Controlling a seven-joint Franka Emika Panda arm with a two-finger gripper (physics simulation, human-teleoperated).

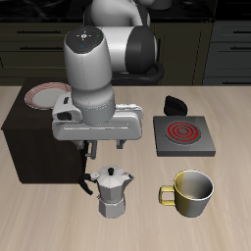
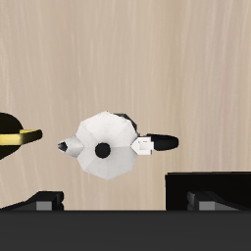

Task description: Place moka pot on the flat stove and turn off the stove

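On table: one moka pot point(image 1: 114, 191), one flat stove point(image 1: 182, 135), one mug point(image 1: 190, 192); end effector point(image 1: 102, 152) spread, empty.

The moka pot point(image 1: 114, 190) is standing near the table's point(image 1: 59, 225) front edge beside the mug point(image 1: 192, 193), the flat stove point(image 1: 182, 136) is lying farther back, and the cabinet point(image 1: 39, 142) is sitting behind the pot.

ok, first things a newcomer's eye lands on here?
The end effector hangs above and behind the moka pot, near the table's front edge beside the yellow mug. Farther back, the flat stove shows its red coil, with nothing on it.
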